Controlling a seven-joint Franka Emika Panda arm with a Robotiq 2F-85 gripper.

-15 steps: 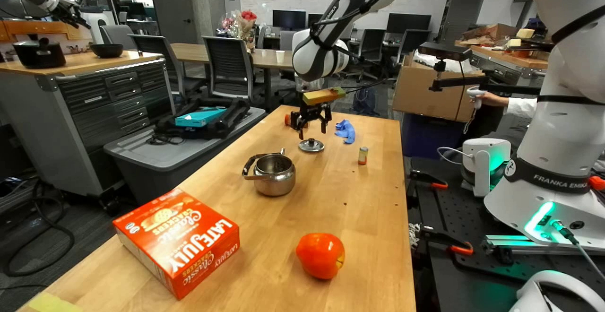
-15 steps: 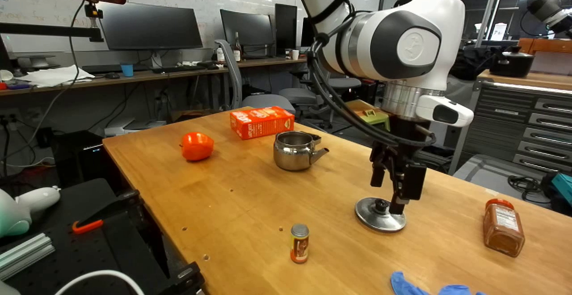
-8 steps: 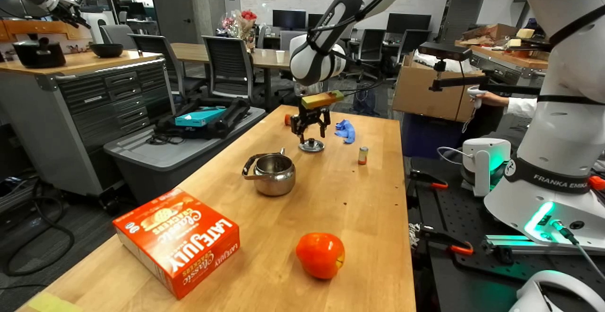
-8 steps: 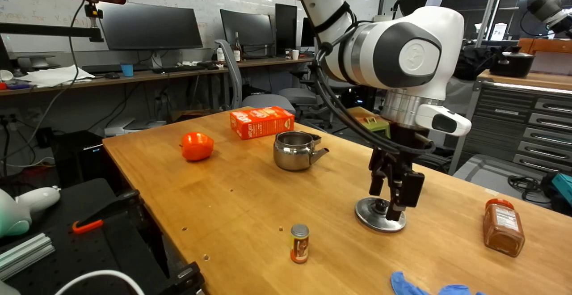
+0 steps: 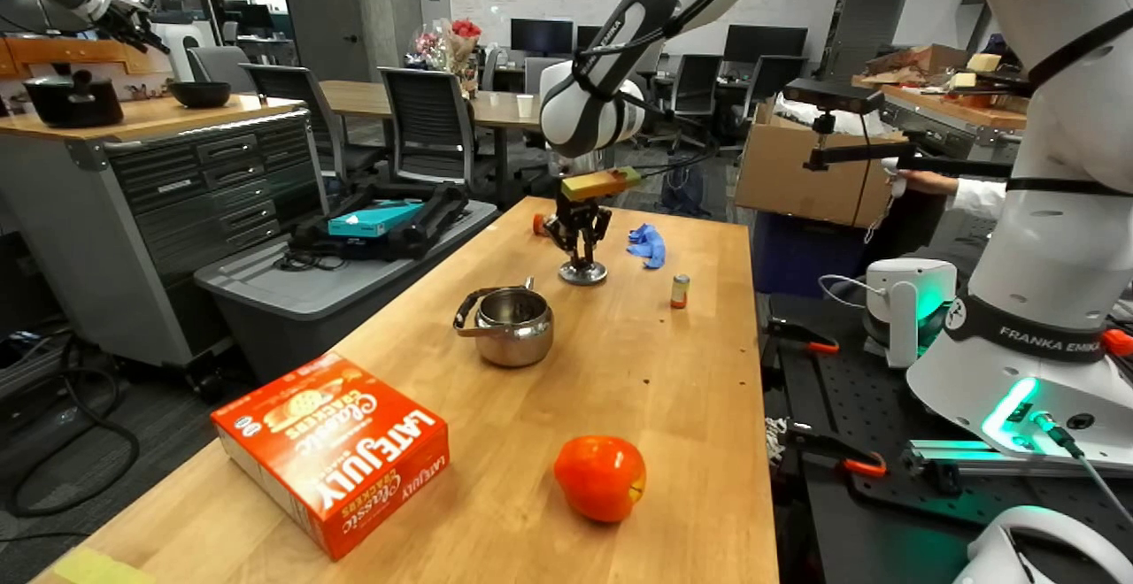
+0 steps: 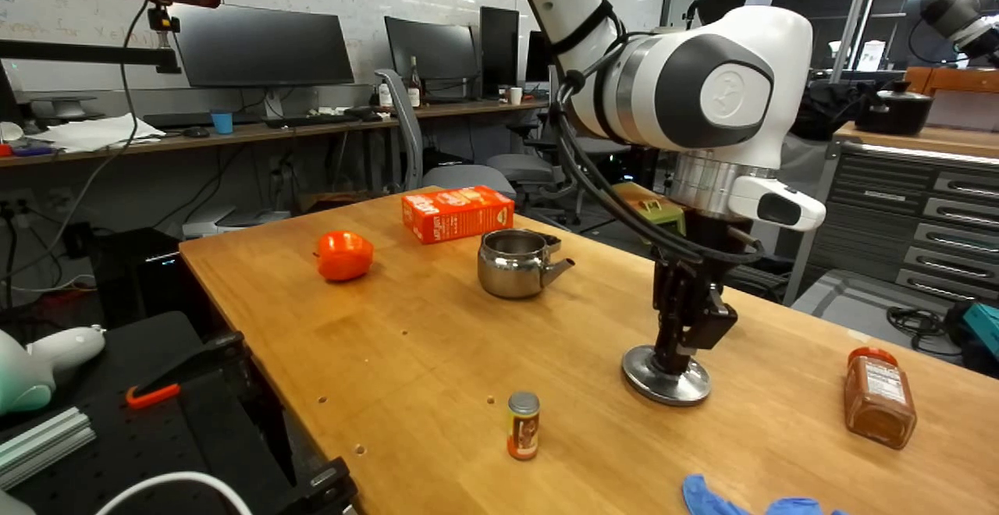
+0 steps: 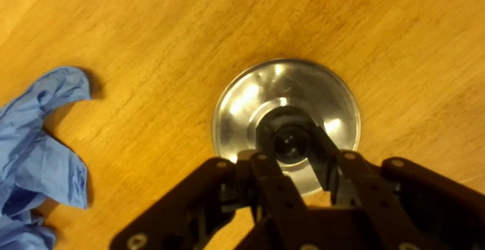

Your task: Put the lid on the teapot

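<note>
- You have a wooden bench (image 5: pixel 690 407), in an exterior view, the lid (image 5: pixel 584 278) flat at clock centre.
- Your teapot (image 5: pixel 517 347): 8 o'clock; cracker box (image 5: pixel 332 442) beyond it.
- Red-orange ball (image 5: pixel 600 478): 6 o'clock, well apart.
- Upright canister (image 5: pixel 679 293): 3 o'clock.
- Crumpled blue glove (image 5: pixel 649 246): 2 o'clock, near.
- Red-capped jar (image 5: pixel 538 225): between 10 and 11 o'clock, partly hidden.

Knob (image 7: pixel 291 144) of lid (image 6: pixel 663 384): hidden by gripper (image 6: pixel 673 357) in both exterior views; outline merges with dark, blurred fingers (image 7: pixel 325 149) in wrist view. Teapot (image 5: pixel 515 343): inside floor not made out in both exterior views. Small can (image 6: pixel 523 425): label print too small to read. Blue glove (image 7: pixel 45 163): cut off at left edge in wrist view.
</note>
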